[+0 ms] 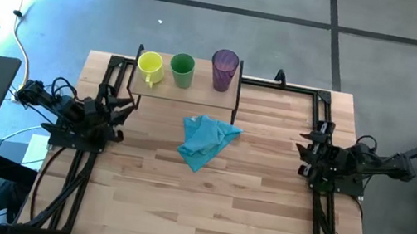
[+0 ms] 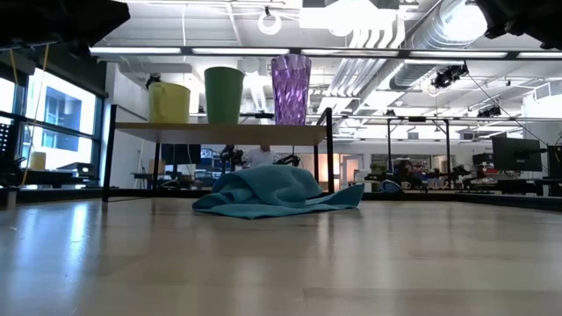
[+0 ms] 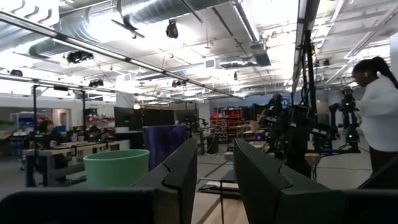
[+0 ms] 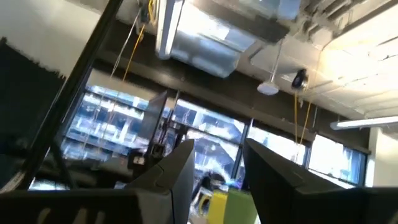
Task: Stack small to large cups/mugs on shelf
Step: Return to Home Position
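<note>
Wooden tabletop (image 2: 281,263) is met first, then a light blue cloth (image 2: 272,193) crumpled before the shelf (image 1: 196,91). On that shelf the yellow mug (image 1: 150,64), green cup (image 1: 182,67) and purple tumbler (image 1: 224,65) are set in a row (side by side, not nested), each seen empty. Stacking is not finished; it is still to be done. The left gripper (image 1: 119,111) and right gripper (image 1: 303,145) are held at the table's sides, fingers parted, nothing gripped.

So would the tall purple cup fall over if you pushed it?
Probably tippy: the purple ribbed tumbler stands tallest on the shelf and narrows toward its base. It looks translucent, so likely light. Its ribs may help grip.
</note>
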Tool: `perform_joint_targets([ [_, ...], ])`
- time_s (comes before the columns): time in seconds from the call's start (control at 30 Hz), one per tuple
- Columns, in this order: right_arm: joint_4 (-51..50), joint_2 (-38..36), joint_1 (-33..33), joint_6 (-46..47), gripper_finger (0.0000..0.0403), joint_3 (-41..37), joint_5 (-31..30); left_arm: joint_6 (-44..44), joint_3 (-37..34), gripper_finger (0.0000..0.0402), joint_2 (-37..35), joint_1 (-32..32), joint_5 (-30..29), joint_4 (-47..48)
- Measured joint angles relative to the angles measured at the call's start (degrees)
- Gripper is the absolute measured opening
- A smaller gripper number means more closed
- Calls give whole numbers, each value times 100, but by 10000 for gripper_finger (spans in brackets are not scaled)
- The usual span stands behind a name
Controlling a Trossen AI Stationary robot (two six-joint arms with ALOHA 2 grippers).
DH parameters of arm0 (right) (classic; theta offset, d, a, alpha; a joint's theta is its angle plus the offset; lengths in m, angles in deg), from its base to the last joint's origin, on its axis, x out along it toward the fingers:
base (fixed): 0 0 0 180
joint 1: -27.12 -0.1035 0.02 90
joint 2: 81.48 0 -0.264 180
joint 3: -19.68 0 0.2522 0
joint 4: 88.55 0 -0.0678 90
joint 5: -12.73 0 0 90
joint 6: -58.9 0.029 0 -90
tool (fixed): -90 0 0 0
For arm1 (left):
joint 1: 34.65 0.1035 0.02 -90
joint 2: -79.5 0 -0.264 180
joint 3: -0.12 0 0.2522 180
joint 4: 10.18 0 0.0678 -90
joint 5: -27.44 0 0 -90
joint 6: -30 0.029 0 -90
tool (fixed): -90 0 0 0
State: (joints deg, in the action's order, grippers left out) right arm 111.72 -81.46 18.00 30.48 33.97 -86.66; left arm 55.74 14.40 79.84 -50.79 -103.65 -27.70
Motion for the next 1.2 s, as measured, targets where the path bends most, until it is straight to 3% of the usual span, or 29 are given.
perform_joint_targets([
  [0.27, -126, 16, -2, -44, 128, 0, -306, 126, -2, 95, 2, 0, -111, -55],
  [0.37, -351, 16, -2, -8, 128, -2, -344, 215, 0, 95, 0, 0, 173, -46],
  [0.47, -1267, 33, 28, 357, 128, 22, 111, 149, 0, 95, 2, 0, 701, 118],
  [0.53, -1625, 36, 93, 713, 128, 20, 564, 76, 0, 95, 2, 0, 771, 227],
  [0.67, -2005, 32, 253, 1380, 128, 26, 909, -104, 0, 95, 2, 2, 848, 324],
  [1.0, -2750, 36, 729, 2214, 128, 26, 925, -500, 0, 95, 2, 2, 889, 863],
  [1.2, -2757, 38, 821, 2209, 128, 37, 920, -606, 0, 95, 2, 4, 810, 1136],
])
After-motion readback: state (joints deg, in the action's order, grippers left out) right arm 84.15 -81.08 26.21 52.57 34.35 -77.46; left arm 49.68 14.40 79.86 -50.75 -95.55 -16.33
